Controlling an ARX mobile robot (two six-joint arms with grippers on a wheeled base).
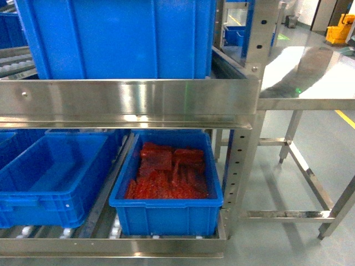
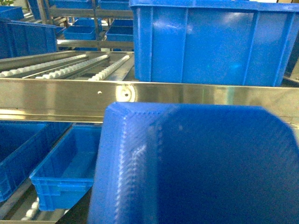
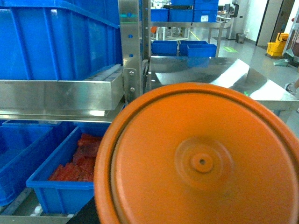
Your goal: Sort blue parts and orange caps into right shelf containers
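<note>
You can't see the fingers, so you cannot tell if they are spread. A big orange cap (image 3: 201, 158) fills your right wrist view, a blue part (image 2: 196, 163) your left. The crate (image 1: 166, 213) of red bags sits low.
</note>
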